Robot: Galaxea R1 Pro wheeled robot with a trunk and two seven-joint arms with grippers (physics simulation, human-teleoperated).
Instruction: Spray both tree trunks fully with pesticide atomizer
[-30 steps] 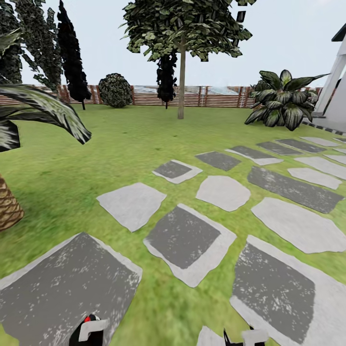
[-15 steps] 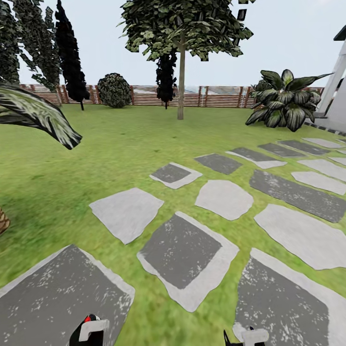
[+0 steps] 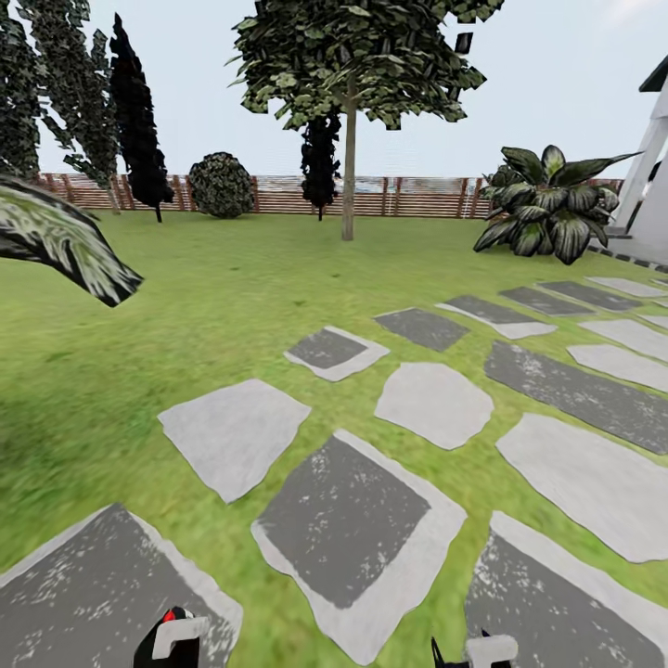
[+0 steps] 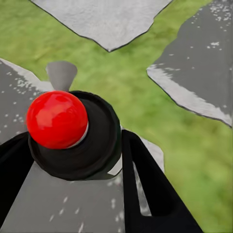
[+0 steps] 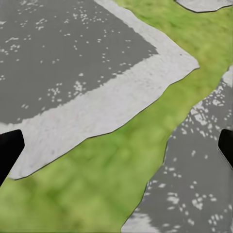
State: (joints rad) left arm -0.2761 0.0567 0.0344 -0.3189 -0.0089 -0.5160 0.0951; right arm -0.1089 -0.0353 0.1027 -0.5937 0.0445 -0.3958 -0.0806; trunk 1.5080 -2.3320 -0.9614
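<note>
Red-capped atomizer [image 4: 73, 133] in left claw [image 4: 73, 165]

A garden: green lawn [image 3: 186, 306], grey paving slabs [image 3: 348, 520], a slatted wooden fence [image 3: 408, 197], trees [image 3: 351, 56].

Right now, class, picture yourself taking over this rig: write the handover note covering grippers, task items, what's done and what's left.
Left gripper: shut on the atomizer, red knob and nozzle visible.
Right gripper: open, nothing between the fingers, paving stones and grass below.
One tree stands ahead across the lawn, its trunk near the fence.
Done: atomizer picked up.
Left: reach the trunk, spray it, then find and spray the second tree.
</note>
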